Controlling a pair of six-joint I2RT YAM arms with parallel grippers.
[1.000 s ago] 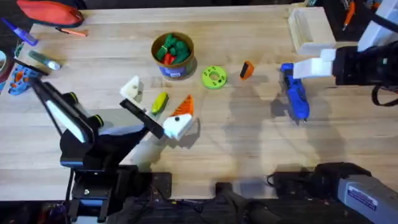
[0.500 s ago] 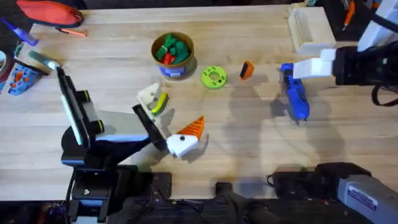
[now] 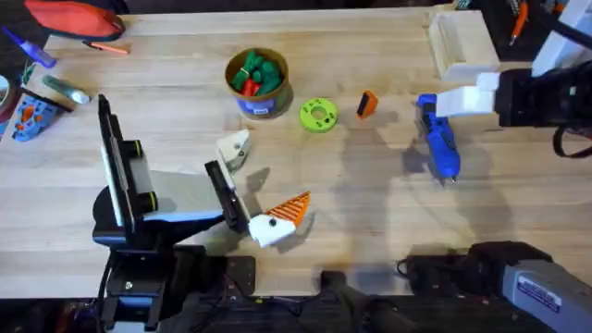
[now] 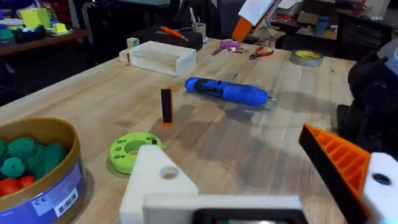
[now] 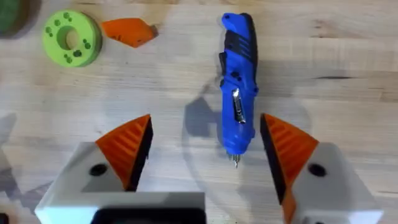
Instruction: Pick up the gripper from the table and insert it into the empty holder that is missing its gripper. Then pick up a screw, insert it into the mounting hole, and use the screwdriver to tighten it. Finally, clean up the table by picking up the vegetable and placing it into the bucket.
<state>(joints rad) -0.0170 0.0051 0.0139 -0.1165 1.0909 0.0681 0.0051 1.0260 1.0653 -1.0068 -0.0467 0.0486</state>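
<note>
Bucket, upper centre: round, tan-rimmed, holding green and red toy vegetables. Right end effector spread wide over the glossy blue screwdriver, gripping nothing; left end effector's opening cannot be told.

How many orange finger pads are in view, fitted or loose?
4. Two pads on the right gripper; one on the left gripper, beside its bare finger; one loose pad on the table beside the green ring.
</note>
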